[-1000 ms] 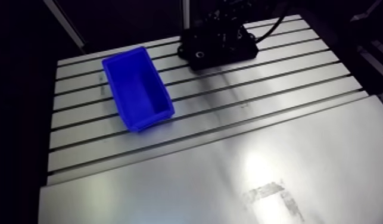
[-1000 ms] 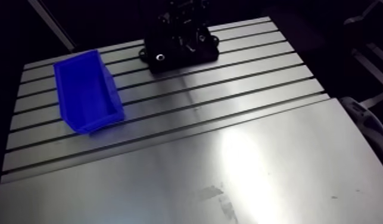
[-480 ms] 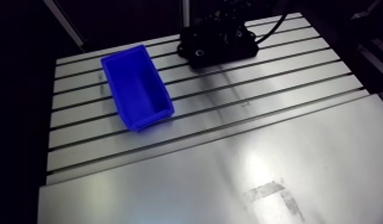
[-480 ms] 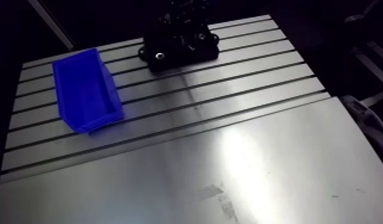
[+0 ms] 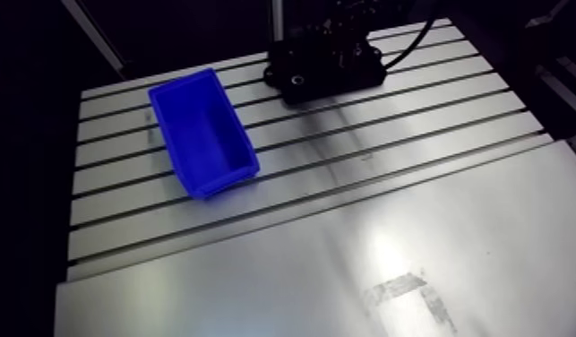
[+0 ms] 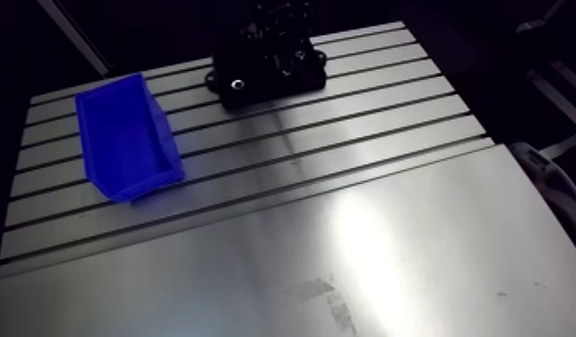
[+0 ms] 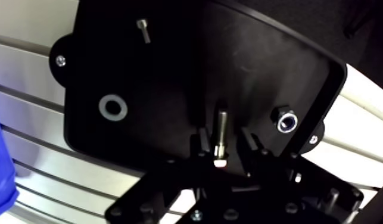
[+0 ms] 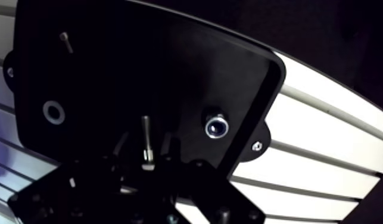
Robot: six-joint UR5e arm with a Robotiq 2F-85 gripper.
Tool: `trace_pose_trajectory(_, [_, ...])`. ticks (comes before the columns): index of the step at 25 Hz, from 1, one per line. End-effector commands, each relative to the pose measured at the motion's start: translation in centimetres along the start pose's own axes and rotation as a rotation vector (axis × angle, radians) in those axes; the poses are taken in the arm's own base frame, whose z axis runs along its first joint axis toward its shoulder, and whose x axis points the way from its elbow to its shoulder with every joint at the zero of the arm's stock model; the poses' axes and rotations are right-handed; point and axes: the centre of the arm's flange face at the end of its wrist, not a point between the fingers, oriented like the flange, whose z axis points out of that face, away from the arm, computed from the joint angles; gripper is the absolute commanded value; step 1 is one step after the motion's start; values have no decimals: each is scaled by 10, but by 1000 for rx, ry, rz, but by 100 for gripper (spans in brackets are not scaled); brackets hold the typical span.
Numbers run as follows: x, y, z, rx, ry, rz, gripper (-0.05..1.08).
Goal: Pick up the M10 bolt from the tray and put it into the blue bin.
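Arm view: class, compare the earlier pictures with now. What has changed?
Only the camera shifted slightly: the whole scene slid sideways together. The blue bin, the black tray and the gripper above it kept their places on the table. Nothing was visibly grasped or released.

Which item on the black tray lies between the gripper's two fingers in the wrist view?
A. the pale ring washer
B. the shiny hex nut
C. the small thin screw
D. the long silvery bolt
D: the long silvery bolt lies on the black tray between the gripper's open fingers; the pale ring washer, shiny hex nut and small thin screw lie apart from them.
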Motion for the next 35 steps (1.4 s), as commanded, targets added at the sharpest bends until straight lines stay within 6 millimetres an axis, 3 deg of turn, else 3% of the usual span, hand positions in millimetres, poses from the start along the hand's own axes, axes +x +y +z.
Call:
trace_pose_trajectory(1, [0, 0, -1, -1, 1, 0, 69])
trace_pose_trajectory(25, [0, -3, 3, 2, -4, -7, 76])
trace_pose_trajectory(31, [0, 1, -1, -2, 3, -3, 87])
trace_pose_trajectory(35, [3, 0, -15, -9, 24, -23, 99])
